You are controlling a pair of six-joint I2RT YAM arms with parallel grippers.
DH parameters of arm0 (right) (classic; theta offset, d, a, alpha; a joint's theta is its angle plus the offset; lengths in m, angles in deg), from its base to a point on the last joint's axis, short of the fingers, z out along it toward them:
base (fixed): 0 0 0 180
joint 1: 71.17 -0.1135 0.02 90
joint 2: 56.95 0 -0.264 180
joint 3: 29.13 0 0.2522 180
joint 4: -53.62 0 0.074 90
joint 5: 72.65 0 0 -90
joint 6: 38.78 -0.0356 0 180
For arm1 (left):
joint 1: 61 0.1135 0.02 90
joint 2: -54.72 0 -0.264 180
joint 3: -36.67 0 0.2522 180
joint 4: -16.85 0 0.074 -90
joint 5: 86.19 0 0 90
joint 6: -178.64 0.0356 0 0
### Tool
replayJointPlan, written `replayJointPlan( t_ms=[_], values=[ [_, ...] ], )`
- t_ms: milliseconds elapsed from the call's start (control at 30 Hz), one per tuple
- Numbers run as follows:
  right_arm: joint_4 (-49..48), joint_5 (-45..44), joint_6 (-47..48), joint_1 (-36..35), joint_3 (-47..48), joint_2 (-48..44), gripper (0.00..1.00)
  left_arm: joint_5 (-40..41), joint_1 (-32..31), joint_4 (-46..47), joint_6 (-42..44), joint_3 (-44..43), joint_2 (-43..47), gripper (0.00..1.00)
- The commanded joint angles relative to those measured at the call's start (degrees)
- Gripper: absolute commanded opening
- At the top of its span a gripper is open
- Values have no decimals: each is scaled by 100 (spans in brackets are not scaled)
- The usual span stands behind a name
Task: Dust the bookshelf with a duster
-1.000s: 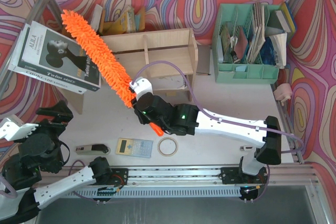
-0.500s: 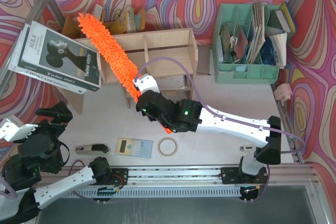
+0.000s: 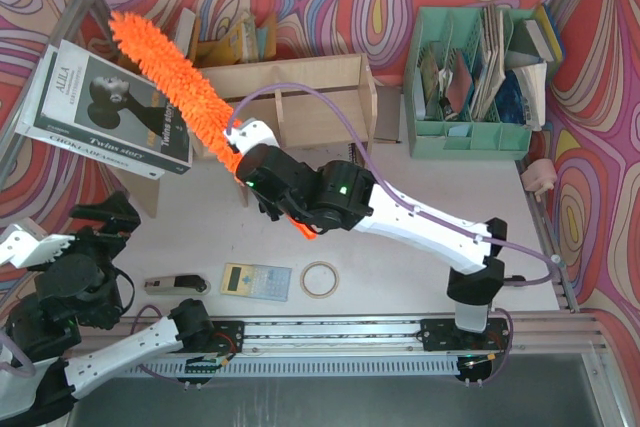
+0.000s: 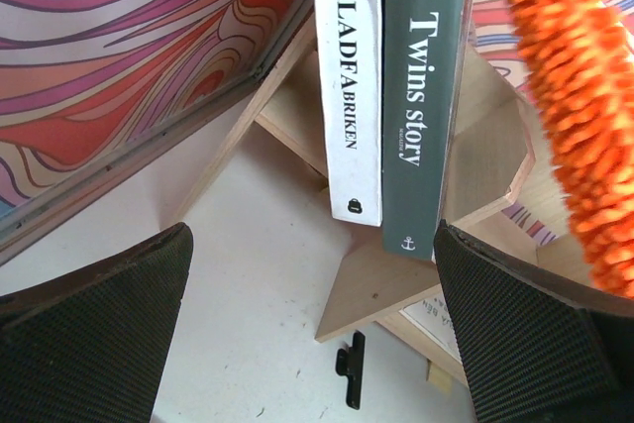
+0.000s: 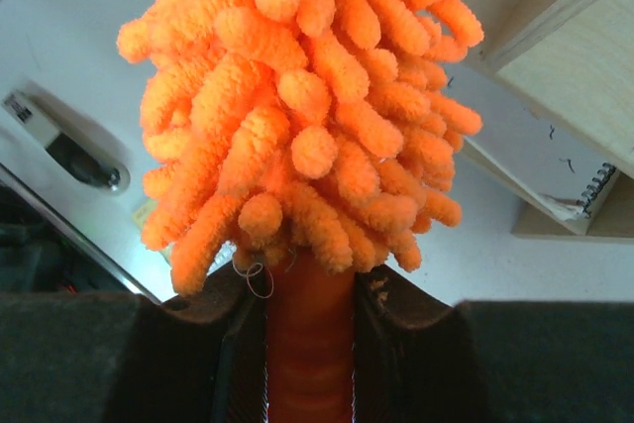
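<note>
As we carry the stroke on, the duster (image 3: 170, 77) swings back toward ten o'clock from its brief reach over the bookshelf (image 3: 300, 97). Its fluffy head now lies across the shelf's left end and the leaning books (image 3: 100, 107). Our right gripper (image 5: 309, 339) stays clenched on the slim orange handle. Our left gripper (image 4: 312, 324) waits at nine o'clock, spread wide and empty. The fibres probably brush the wood, though we cannot be sure; the right-hand bays likely remain undusted.
</note>
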Motion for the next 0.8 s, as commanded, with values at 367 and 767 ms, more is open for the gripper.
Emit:
replayJointPlan(
  t_ms=[367,767],
  values=[
    [1047,-647,224,-48,68,101,0,-678,-20,1584,1999,802,-602,98],
    [257,-432,794,47,-493,-332,0,-1863,-23,715,2009,1047,-139,98]
  ],
)
